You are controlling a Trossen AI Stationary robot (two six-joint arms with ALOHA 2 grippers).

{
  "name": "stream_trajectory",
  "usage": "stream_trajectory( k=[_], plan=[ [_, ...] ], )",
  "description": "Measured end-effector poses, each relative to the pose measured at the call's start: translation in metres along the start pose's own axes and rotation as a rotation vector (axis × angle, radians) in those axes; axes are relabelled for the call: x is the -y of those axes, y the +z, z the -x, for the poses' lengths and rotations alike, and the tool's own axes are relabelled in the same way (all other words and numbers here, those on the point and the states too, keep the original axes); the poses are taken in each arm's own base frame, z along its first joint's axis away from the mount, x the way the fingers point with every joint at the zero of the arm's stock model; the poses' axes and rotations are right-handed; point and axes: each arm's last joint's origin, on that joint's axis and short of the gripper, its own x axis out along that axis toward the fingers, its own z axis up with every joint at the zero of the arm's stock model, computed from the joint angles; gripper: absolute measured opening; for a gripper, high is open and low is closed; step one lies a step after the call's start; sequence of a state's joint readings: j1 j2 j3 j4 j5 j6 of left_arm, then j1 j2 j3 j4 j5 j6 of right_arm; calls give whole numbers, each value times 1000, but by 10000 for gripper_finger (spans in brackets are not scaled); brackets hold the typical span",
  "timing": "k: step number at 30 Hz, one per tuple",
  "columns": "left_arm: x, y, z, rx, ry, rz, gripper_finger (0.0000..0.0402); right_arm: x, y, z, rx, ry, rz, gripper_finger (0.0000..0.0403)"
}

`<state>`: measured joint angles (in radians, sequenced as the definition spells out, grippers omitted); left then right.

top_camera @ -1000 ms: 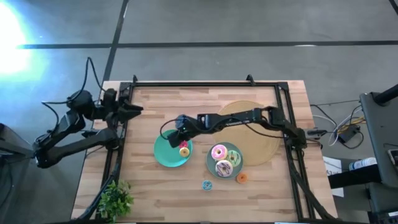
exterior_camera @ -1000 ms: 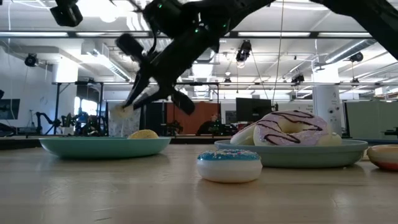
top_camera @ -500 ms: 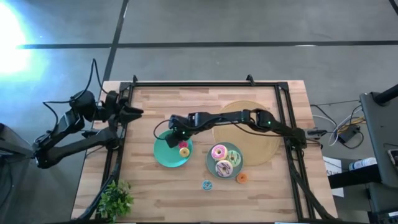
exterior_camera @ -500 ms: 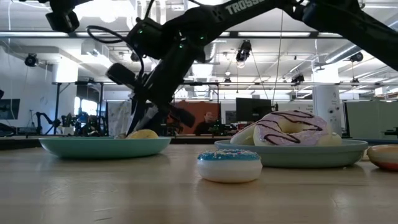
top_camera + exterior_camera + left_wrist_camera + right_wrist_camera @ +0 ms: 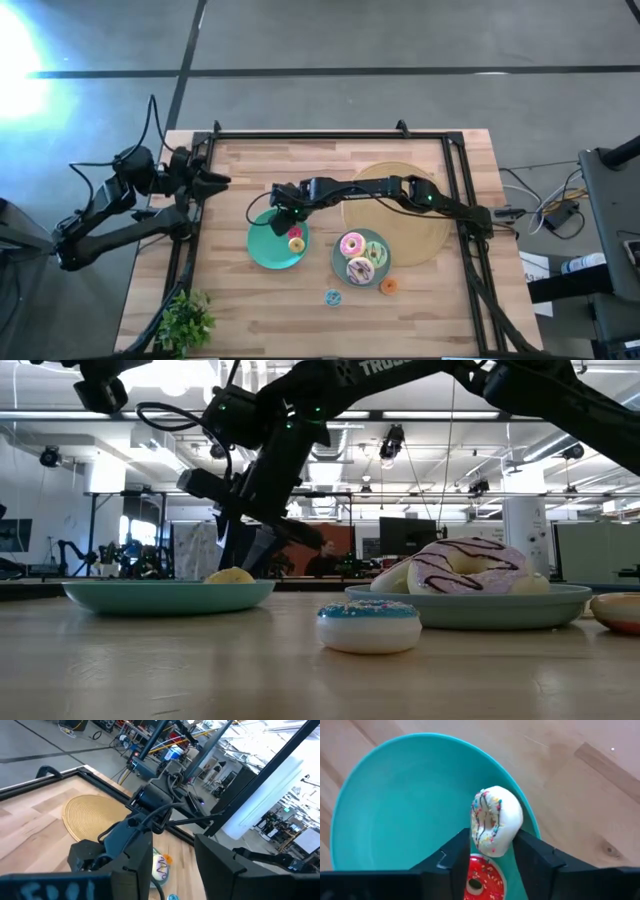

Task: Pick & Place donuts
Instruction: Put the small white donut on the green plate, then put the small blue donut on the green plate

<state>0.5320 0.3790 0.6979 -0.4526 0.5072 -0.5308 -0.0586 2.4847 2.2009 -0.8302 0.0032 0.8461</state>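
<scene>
The left arm's tool (image 5: 215,180) waits at the far-left edge of the light wooden surface (image 5: 240,300), well apart from everything on it, and its fingers are partly open. To its right lies a round teal plate (image 5: 262,250), and the right arm's tool (image 5: 287,221) reaches across from the right to hover over the plate's far rim, its fingers partly open around a small white toy ring donut with coloured sprinkles (image 5: 494,825), resting on edge on the plate. A tiny red ring donut (image 5: 295,244) lies on the plate just beneath. Further right, a second teal plate (image 5: 340,270) carries three larger donuts: a pink-iced ring (image 5: 352,244), a green-iced ring (image 5: 377,254) and a white ring with brown stripes (image 5: 359,270). Near of it, a tiny blue ring (image 5: 332,297) and a tiny orange ring (image 5: 388,287) sit on the bare wood. A big tan woven disc (image 5: 425,235) lies at the far right.
</scene>
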Motion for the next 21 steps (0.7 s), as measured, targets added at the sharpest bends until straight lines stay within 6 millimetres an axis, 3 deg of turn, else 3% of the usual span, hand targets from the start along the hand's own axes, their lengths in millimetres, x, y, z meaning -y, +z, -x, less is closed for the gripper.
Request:
stream_trajectory(
  k=[8,16,21],
  plan=[
    [-1,-1,0,-9,5,-2,119,3,-4,6,-56,-58,77,203],
    [-1,-1,0,-12,7,-4,119,-5,-3,27,-82,-72,199,221],
    [-1,-1,0,-12,7,-2,119,-19,-15,40,-109,-63,486,218]
  ],
)
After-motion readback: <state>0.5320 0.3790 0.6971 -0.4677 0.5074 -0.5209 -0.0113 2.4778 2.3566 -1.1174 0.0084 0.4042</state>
